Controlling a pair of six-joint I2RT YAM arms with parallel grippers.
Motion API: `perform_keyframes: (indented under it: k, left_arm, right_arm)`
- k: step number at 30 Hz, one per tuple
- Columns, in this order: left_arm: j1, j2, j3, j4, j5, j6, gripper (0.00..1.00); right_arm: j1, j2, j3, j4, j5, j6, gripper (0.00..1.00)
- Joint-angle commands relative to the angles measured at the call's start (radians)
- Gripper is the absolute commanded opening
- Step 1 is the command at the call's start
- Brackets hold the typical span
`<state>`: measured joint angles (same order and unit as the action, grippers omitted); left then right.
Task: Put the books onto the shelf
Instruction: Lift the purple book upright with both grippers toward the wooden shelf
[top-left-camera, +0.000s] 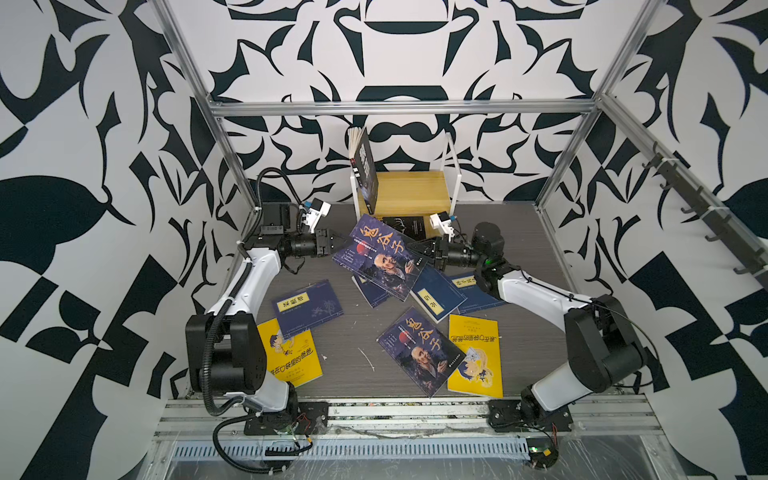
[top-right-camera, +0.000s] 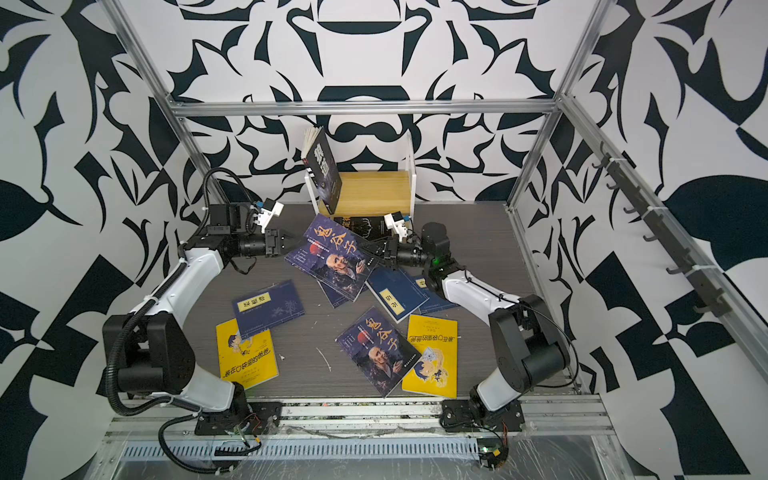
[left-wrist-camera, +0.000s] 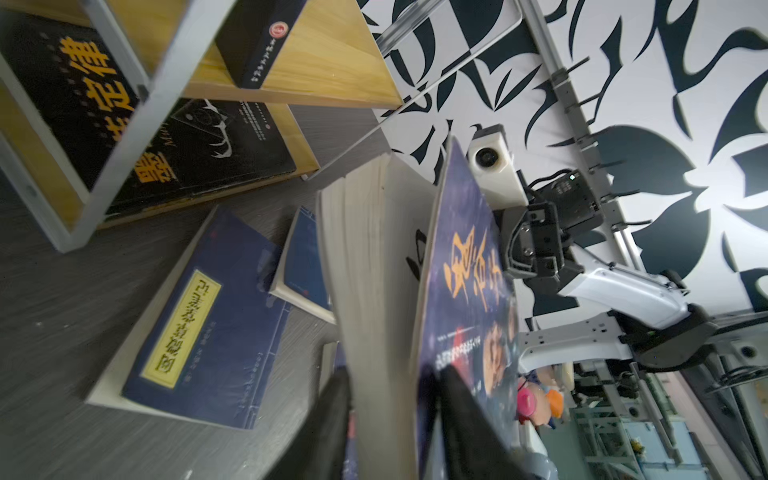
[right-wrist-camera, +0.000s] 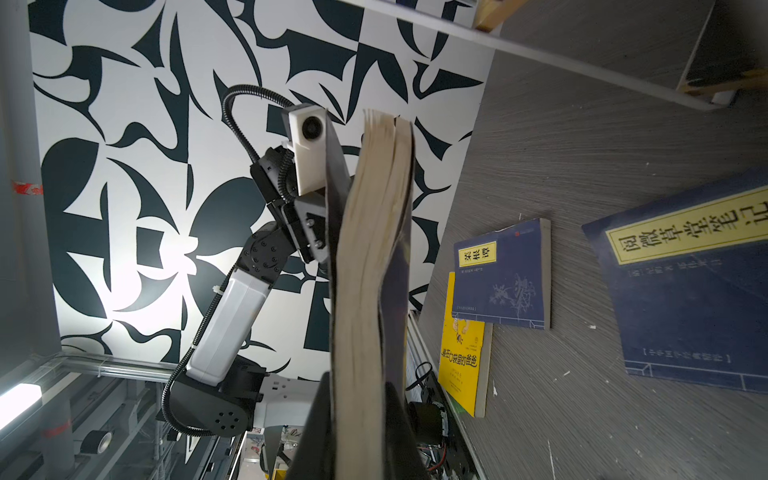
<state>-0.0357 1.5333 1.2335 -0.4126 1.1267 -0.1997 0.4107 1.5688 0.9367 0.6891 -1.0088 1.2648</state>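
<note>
Shelf (top-left-camera: 415, 187): leaning black book (top-left-camera: 365, 174) on top, flat black book (top-left-camera: 405, 226) below | right tool (top-left-camera: 417, 248) clamps portrait book (top-left-camera: 382, 257) | left tool (top-left-camera: 338, 242): grip unclear

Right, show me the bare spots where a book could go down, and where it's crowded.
Free: the shelf's top board right of the leaning black book; the table strip between the left navy book and the lying portrait book. Crowded: the middle, where navy books overlap beneath the held portrait book.
</note>
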Motion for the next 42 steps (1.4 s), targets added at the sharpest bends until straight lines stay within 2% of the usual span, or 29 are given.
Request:
perform_keyframes:
  k: [1, 3, 4, 5, 8, 9, 11, 13, 15, 19, 21, 23, 24, 28, 32, 36, 40, 42]
  left_arm:
    - [-0.047, 0.003, -0.002, -0.006, 0.076, -0.006, 0.52]
    - [-0.06, 0.009, -0.001, -0.006, 0.076, -0.004, 0.52]
    - [-0.066, 0.013, 0.001, -0.006, 0.077, -0.006, 0.46]
    - [-0.07, 0.017, 0.005, -0.006, 0.077, -0.008, 0.38]
    - [-0.07, 0.021, 0.03, -0.008, 0.078, -0.021, 0.01]
    - [-0.069, 0.022, 0.041, -0.017, 0.077, -0.023, 0.0]
    - [-0.067, 0.018, 0.063, -0.024, 0.077, -0.029, 0.0]
    - [-0.066, 0.018, 0.09, -0.031, 0.073, -0.05, 0.0]
    - [-0.063, 0.018, 0.12, -0.044, 0.07, -0.065, 0.0]
    - [-0.058, 0.017, 0.213, -0.095, 0.003, -0.107, 0.0]
    - [-0.06, 0.03, 0.286, -0.147, -0.105, -0.144, 0.0]
    - [-0.062, 0.058, 0.393, -0.216, -0.152, -0.151, 0.0]
    - [-0.069, 0.076, 0.458, -0.267, -0.178, -0.142, 0.0]
    - [-0.109, 0.138, 0.712, -0.453, -0.246, -0.06, 0.0]
    - [-0.153, 0.177, 0.882, -0.513, -0.286, -0.046, 0.0]
    - [-0.213, 0.202, 0.976, -0.522, -0.368, -0.046, 0.0]
    - [-0.273, 0.221, 1.014, -0.507, -0.534, -0.051, 0.0]
    - [-0.318, 0.23, 1.036, -0.512, -0.604, -0.029, 0.0]
  right_arm:
    - [0.022, -0.009, 0.079, 0.133, 0.023, -0.005, 0.0]
    - [0.026, 0.0, 0.085, 0.133, 0.028, -0.01, 0.0]
    - [0.029, 0.007, 0.086, 0.133, 0.031, -0.012, 0.0]
    - [0.03, 0.013, 0.091, 0.133, 0.033, -0.013, 0.0]
    - [0.031, 0.025, 0.094, 0.124, 0.034, -0.027, 0.0]
    - [0.031, 0.026, 0.096, 0.106, 0.035, -0.042, 0.0]
    - [0.031, 0.02, 0.102, 0.037, 0.042, -0.097, 0.04]
    - [0.028, -0.002, 0.12, -0.136, 0.062, -0.213, 0.21]
    - [0.027, -0.044, 0.148, -0.356, 0.111, -0.385, 0.37]
    - [0.027, -0.135, 0.23, -0.821, 0.328, -0.752, 0.6]
    - [0.025, -0.176, 0.264, -0.974, 0.446, -0.857, 0.68]
    - [0.024, -0.216, 0.298, -1.098, 0.566, -0.923, 0.71]
    - [0.026, -0.239, 0.314, -1.163, 0.637, -0.953, 0.77]
    - [0.03, -0.335, 0.355, -1.274, 0.868, -1.018, 0.77]
    - [0.076, -0.404, 0.41, -1.301, 1.068, -1.071, 0.75]
    - [0.253, -0.413, 0.475, -1.253, 1.394, -1.232, 0.74]
    - [0.423, -0.384, 0.498, -1.112, 1.614, -1.429, 0.72]
    - [0.499, -0.375, 0.47, -0.985, 1.668, -1.573, 0.71]
